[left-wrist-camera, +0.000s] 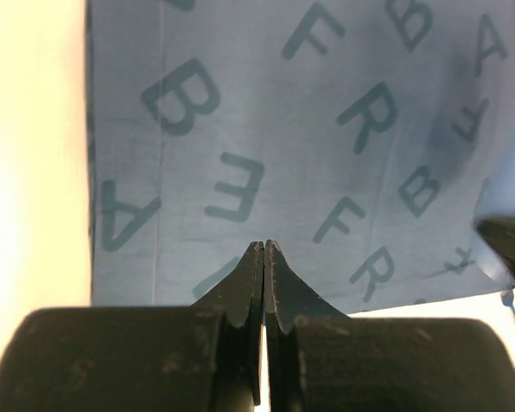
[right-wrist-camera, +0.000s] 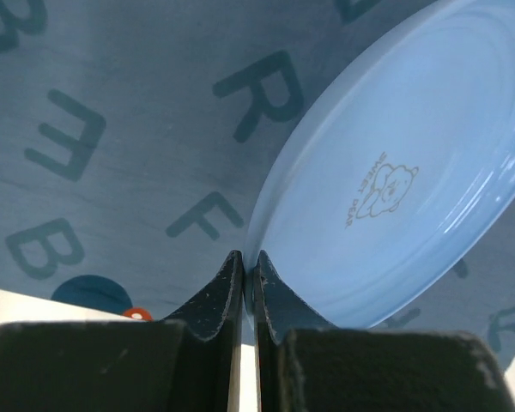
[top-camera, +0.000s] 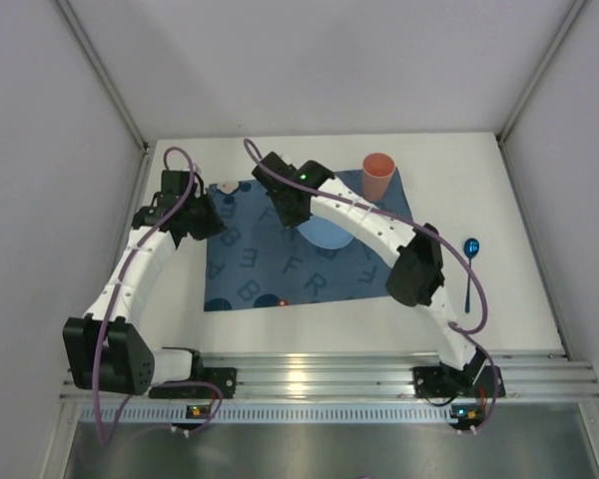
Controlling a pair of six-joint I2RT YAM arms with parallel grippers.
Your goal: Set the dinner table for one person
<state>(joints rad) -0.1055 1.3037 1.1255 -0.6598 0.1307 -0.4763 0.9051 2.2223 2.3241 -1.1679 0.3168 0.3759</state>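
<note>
Left gripper (left-wrist-camera: 264, 245): fingers pressed flat together, nothing between them; it hangs above the left part of the dark blue lettered placemat (left-wrist-camera: 283, 129), near that cloth's left edge.

Right gripper (right-wrist-camera: 249, 256): fingers drawn in to a sliver, pinching the left rim of the pale blue plate (right-wrist-camera: 395, 172); the plate carries a small bear print and sits over the placemat's middle; whether it rests flat or is tipped, cannot tell.

Dinner table (top-camera: 489, 200): white tabletop spread beneath everything; arm bases along its near edge; placemat laid about its centre, slightly skewed.

Salmon cup (top-camera: 379, 177): upright on the placemat's far right corner.

Blue spoon (top-camera: 470, 247): on bare table right of the placemat, apart from it; bowl end pointing away from the arms.
</note>
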